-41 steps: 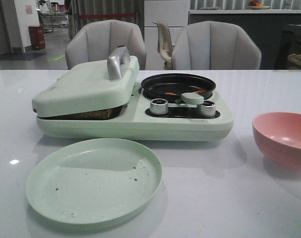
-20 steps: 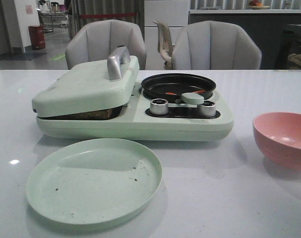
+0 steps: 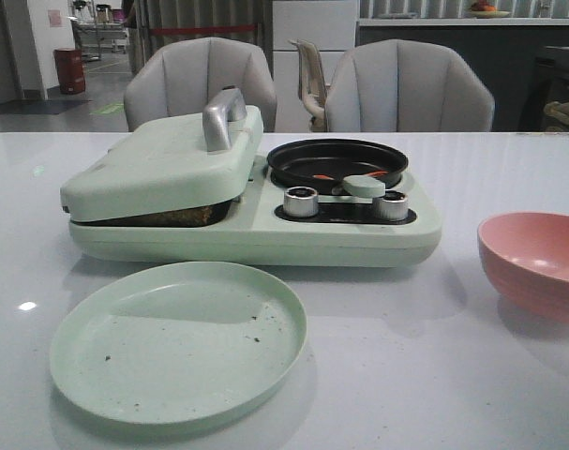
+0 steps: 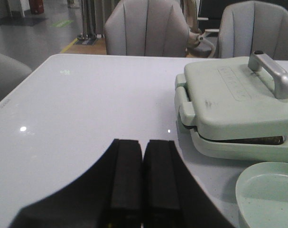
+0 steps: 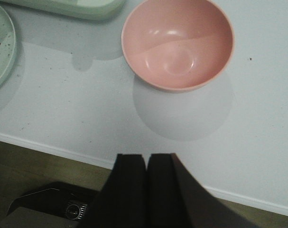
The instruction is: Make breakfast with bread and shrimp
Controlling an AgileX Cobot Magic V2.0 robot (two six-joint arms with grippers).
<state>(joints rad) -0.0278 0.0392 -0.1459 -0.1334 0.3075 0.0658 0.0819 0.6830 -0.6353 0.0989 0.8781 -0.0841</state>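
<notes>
A pale green breakfast maker [image 3: 247, 234] stands mid-table. Its hinged lid [image 3: 162, 164] with a metal handle [image 3: 223, 114] rests nearly closed over a dark brown bread edge [image 3: 176, 217] in the press. The black pan [image 3: 337, 161] on its right side holds small orange-red shrimp [image 3: 321, 176]. The press also shows in the left wrist view [image 4: 238, 109], with the bread edge [image 4: 264, 140] under the lid. My left gripper [image 4: 143, 142] is shut and empty, over bare table left of the press. My right gripper [image 5: 146, 156] is shut and empty at the table's near edge, short of the pink bowl [image 5: 178, 42].
An empty pale green plate [image 3: 178, 339] with crumbs lies in front of the breakfast maker. The pink bowl [image 3: 535, 262] is empty at the right. Two knobs [image 3: 301, 201] and a green pan handle [image 3: 363, 185] sit at the front of the pan. Grey chairs [image 3: 408, 89] stand behind the table.
</notes>
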